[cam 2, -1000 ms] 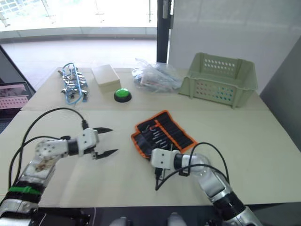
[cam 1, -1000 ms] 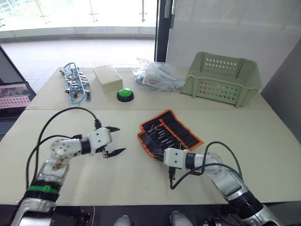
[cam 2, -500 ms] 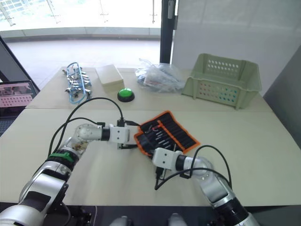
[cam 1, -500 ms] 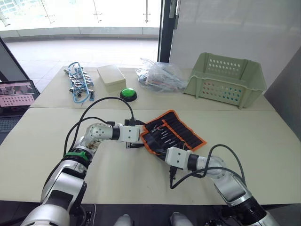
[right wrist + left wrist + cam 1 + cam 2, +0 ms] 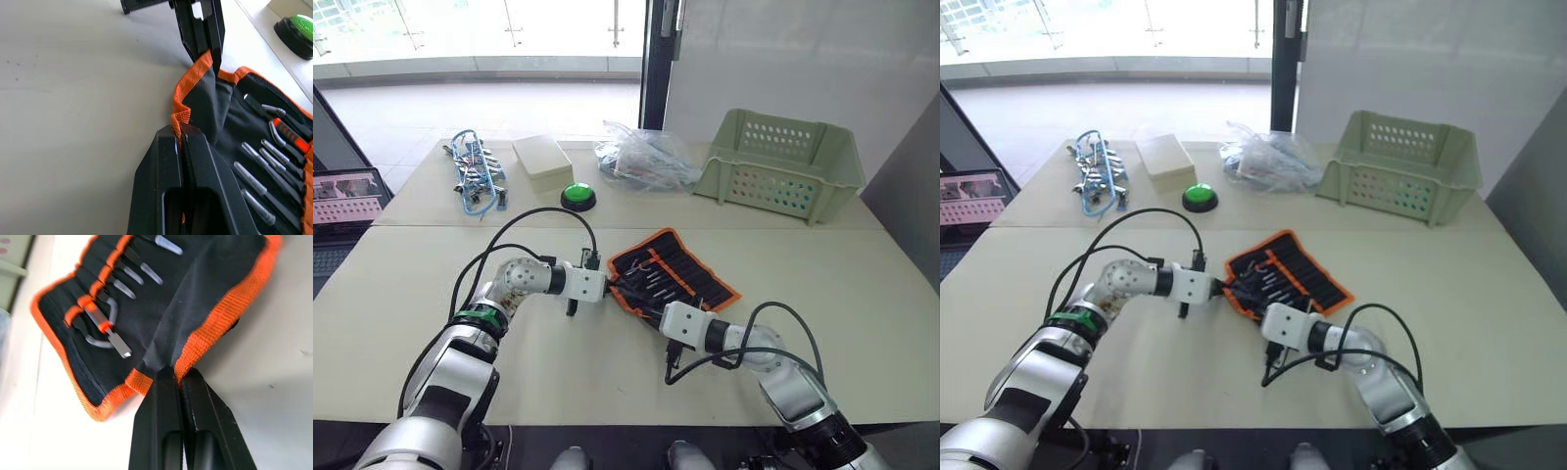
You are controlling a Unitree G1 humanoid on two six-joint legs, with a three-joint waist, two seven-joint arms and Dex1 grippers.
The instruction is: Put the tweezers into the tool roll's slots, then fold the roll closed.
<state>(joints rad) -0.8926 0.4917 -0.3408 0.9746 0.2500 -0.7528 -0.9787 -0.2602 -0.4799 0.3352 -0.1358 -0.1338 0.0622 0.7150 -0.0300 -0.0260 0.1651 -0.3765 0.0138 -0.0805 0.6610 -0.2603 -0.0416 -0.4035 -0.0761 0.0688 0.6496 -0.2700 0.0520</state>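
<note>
Your left gripper point(image 5: 172, 373) and right gripper point(image 5: 179, 131) are both pinched closed on the orange edge of the tool roll point(image 5: 677, 279), which lies open mid-tabletop point(image 5: 862, 294) with the tweezers point(image 5: 128, 274) in its slots. Risk: if you lift the two corners unevenly, I judge the thin hem could slip free or tweezers could slide out.

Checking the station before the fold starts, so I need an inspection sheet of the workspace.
Surface: pale table, seam across it.
Job's things: tool roll open, tweezers in its slots.
Clutter: green basket, plastic bag, green button, cream box, clip bundle.
Grippers: left gripper and right gripper each pinch the roll's orange edge.
Cables: black leads loop off both arms.
Surroundings: laptop, glass wall.
</note>
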